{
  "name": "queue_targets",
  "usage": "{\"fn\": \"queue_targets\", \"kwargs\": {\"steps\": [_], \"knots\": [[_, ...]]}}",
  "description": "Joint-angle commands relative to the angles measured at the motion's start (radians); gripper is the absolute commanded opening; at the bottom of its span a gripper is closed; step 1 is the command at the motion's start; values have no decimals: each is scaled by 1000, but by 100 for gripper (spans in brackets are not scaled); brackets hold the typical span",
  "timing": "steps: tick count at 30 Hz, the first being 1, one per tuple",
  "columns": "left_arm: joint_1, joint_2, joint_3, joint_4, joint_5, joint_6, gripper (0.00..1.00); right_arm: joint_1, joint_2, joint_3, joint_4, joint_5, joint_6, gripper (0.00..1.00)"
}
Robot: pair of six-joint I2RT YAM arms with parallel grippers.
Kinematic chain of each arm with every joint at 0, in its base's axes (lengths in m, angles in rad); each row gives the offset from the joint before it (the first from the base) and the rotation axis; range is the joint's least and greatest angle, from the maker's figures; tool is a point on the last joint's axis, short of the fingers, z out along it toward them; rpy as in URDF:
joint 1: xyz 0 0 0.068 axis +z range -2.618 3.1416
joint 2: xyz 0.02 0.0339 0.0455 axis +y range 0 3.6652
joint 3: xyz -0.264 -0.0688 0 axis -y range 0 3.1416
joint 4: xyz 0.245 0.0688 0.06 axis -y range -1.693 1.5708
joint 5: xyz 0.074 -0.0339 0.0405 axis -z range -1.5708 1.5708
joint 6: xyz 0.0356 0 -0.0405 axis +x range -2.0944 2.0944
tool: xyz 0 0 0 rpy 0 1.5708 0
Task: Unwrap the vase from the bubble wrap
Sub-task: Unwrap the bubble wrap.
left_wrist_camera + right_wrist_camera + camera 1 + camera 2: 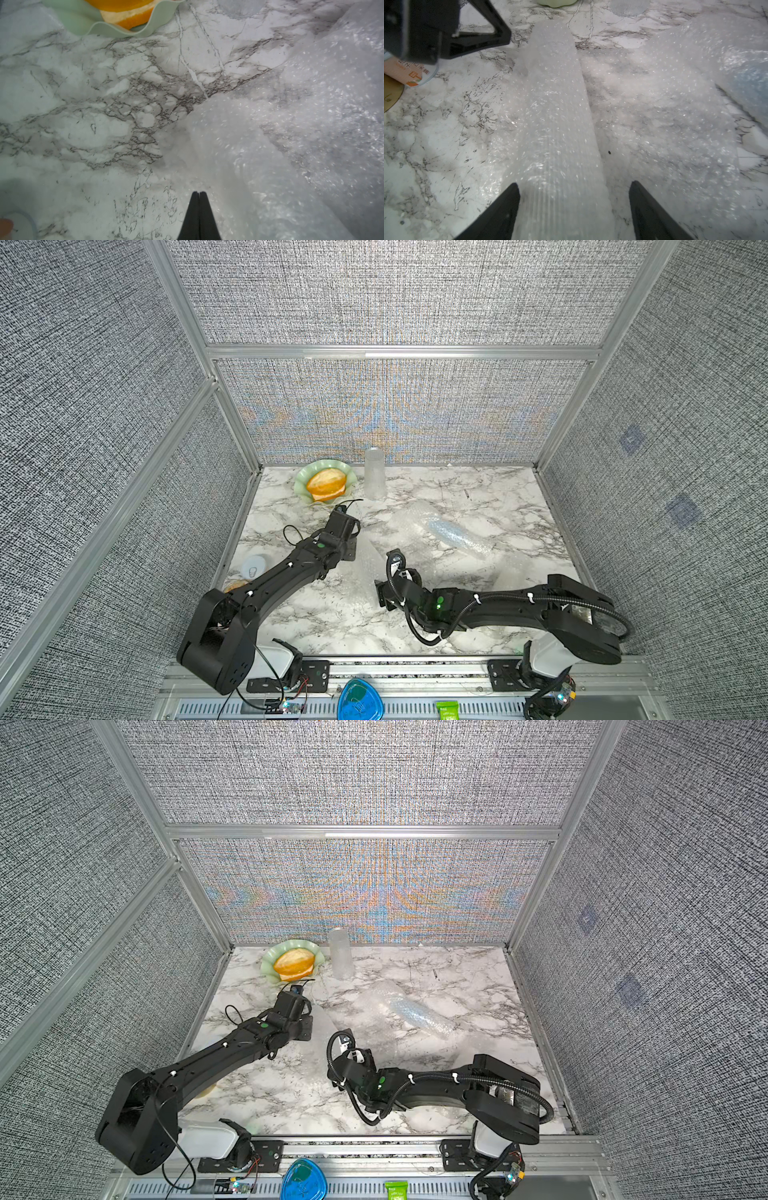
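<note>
Green wavy dish [305, 483] holds an orange bun [327, 483] on marble table [478, 489]

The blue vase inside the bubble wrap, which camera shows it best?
A top view: the whole vase lies wrapped on the table. The right wrist view shows only its blue edge; the left wrist view shows none.

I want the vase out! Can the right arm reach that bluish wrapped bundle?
Probably yes. The right gripper is open over a bubble wrap roll, and the bluish bundle lies close beyond it with only loose wrap between.

place: likely lab test cell | evidence: fabric-panelled walls [395, 302], aluminium frame [403, 351]
</note>
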Motion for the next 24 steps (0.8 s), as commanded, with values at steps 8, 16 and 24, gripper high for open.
{"fn": "queue_targets", "kwargs": {"steps": [8, 16, 24], "knots": [[79, -98, -89, 32, 18, -148, 0, -32, -15, -30, -173, 25, 97, 77], [106, -164, -149, 48, 7, -193, 0, -82, -36, -57, -221, 0, 171, 77], [123, -177, -168, 60, 28, -204, 0, -131, -52, -58, -252, -33, 158, 77]]}}
